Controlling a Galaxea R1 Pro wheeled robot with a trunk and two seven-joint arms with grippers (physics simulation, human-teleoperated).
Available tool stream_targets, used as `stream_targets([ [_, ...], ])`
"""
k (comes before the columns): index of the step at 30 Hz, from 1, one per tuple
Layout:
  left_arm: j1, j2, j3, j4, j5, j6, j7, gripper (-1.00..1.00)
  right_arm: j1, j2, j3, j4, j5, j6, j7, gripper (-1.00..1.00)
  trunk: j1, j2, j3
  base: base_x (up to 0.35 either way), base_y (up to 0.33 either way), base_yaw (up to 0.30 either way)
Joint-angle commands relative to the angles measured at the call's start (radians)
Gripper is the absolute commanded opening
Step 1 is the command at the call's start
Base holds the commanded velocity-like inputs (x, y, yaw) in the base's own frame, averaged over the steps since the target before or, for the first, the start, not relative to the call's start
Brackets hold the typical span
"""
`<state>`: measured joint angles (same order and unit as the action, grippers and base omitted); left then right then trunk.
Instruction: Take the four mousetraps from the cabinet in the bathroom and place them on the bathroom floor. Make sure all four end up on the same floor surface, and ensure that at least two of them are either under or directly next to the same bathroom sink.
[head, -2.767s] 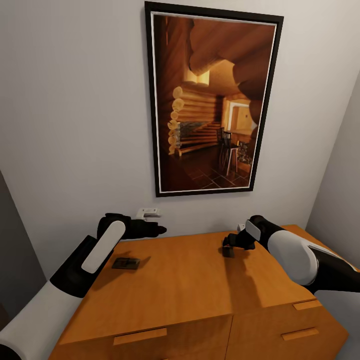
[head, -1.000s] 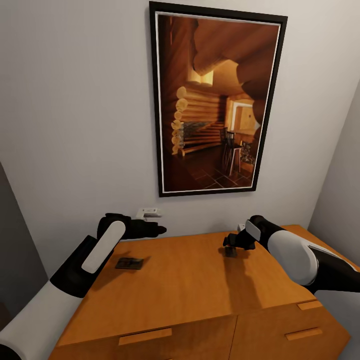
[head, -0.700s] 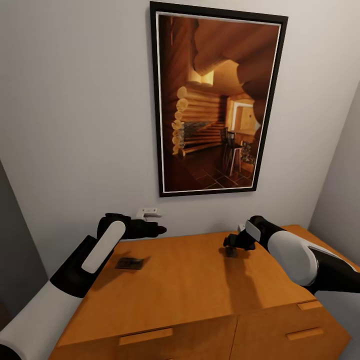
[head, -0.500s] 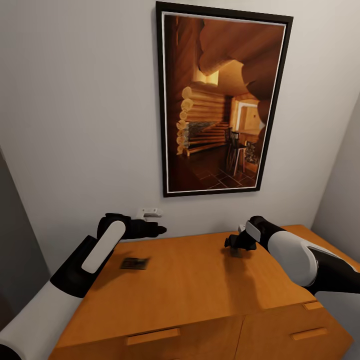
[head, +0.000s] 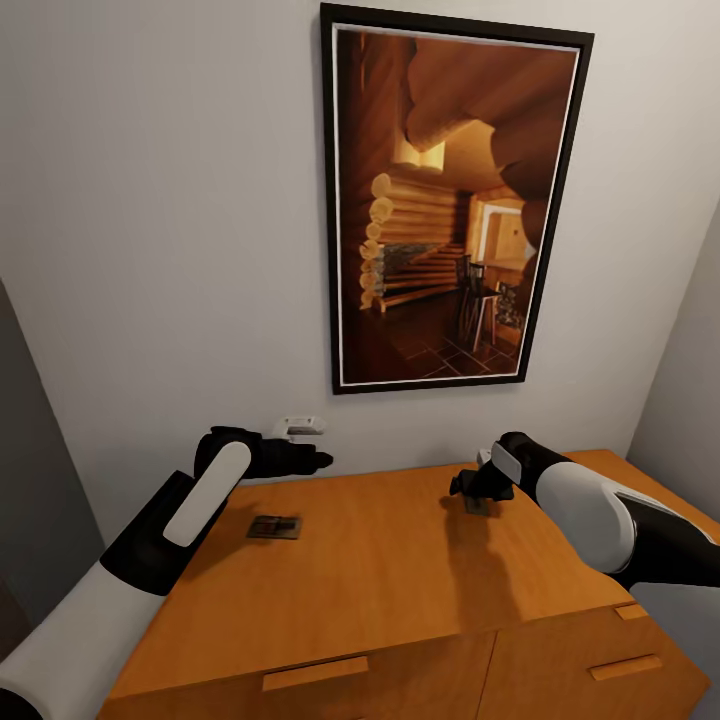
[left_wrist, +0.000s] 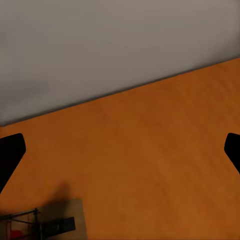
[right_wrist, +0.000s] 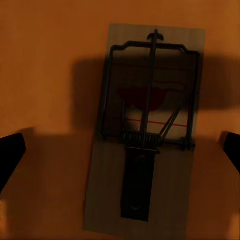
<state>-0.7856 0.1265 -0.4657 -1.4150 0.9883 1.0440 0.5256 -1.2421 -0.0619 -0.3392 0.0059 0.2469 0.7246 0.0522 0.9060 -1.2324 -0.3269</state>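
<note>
Right gripper (head: 468, 487) hangs directly over a mousetrap (right_wrist: 145, 130) lying flat on the cabinet (head: 380, 560) top, fingers spread wide, nothing gripped. Left gripper (head: 318, 461) released too, hovering near the wall; another mousetrap (head: 274, 527) lies just below and nearer the cabinet's front edge.

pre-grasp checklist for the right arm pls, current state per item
1. Right gripper open: ok, fingertips spread wide.
2. Mousetrap between the fingers: ok, centred in the right wrist view.
3. Trap lying flat on the cabinet top: ok.
4. Gripper lowered to the trap: cannot tell, height unclear.
5. Left gripper open: ok, holding nothing.
6. Second mousetrap free: ok, it lies apart on the cabinet top.
</note>
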Motion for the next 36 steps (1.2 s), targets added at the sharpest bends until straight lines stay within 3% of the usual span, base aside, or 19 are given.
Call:
stream_targets([
  [1, -0.001, 0.001, -0.002, -0.001, 0.01, 0.001, 0.011, 1.0, 0.0, 0.0, -0.025, 0.001, 0.0, 0.003, 0.005, 1.0, 0.0, -0.001, -0.002, 0.0, 0.005, 0.0],
  [12, -0.001, 0.001, -0.002, -0.001, 0.01, 0.001, 0.01, 1.0, 0.0, 0.001, -0.024, 0.002, 0.042, 0.003, 0.003, 1.0, 0.0, -0.001, -0.002, 0.0, 0.001, 0.0],
  [28, -0.001, 0.001, -0.002, -0.001, 0.01, 0.001, 0.011, 1.0, 0.0, -0.003, -0.024, 0.002, 0.052, 0.002, 0.0, 1.0, 0.0, -0.001, -0.002, 0.0, 0.0, 0.0],
  [36, -0.001, 0.001, -0.002, -0.001, 0.01, 0.001, 0.01, 1.0, 0.0, -0.001, -0.024, 0.002, 0.089, 0.0, -0.005, 1.0, 0.0, -0.001, -0.002, 0.0, 0.0, 0.0],
])
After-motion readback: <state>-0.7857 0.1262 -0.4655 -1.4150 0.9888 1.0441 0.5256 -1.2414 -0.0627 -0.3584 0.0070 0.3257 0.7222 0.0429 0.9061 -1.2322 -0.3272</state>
